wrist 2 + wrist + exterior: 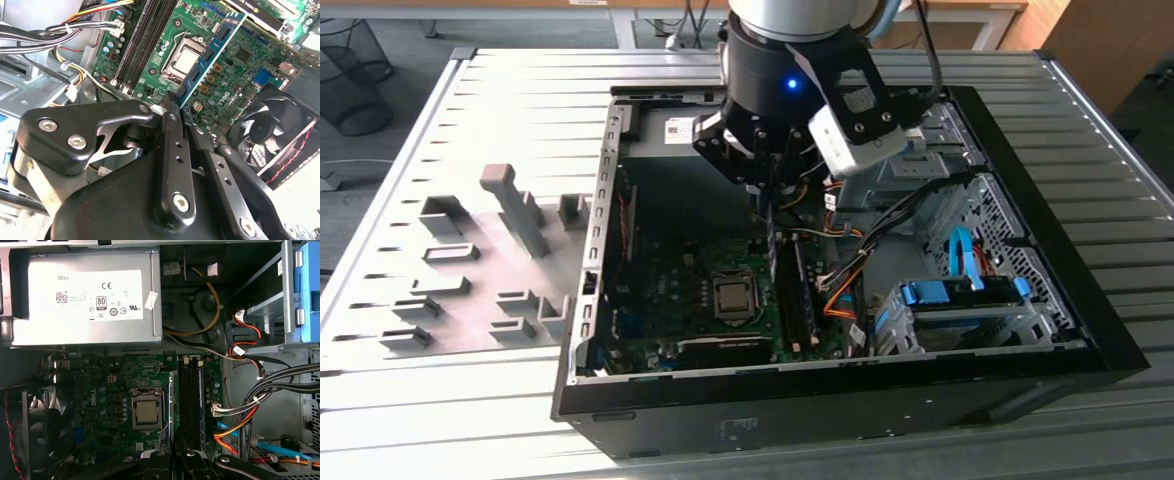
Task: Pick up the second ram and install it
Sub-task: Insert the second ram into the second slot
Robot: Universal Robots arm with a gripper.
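The gripper (181, 116) is closed edge-on around one end of the ram (212, 50), so the blue-green stick juts out from the fingers (172, 150) toward the motherboard (240, 75). In the exterior view the gripper (771, 195) hangs inside the open case (1067, 330), with the ram (774, 262) hanging down as a thin dark sliver above the board.

Relative to the CPU socket (146, 411), the slots (189, 400) run just beside it, on the side toward the bundled cables (260, 405). In the first wrist view the fingertips (172, 460) sit roughly in line with those slots, and the ram appears there as a thin edge next to them.

To seat it well, I judge that the stick's long edge must run parallel to the chosen slot and sit square over it before any downward pressure; a tilt would jam one end. The cables lie close enough to snag, so a straight vertical descent seems safest.
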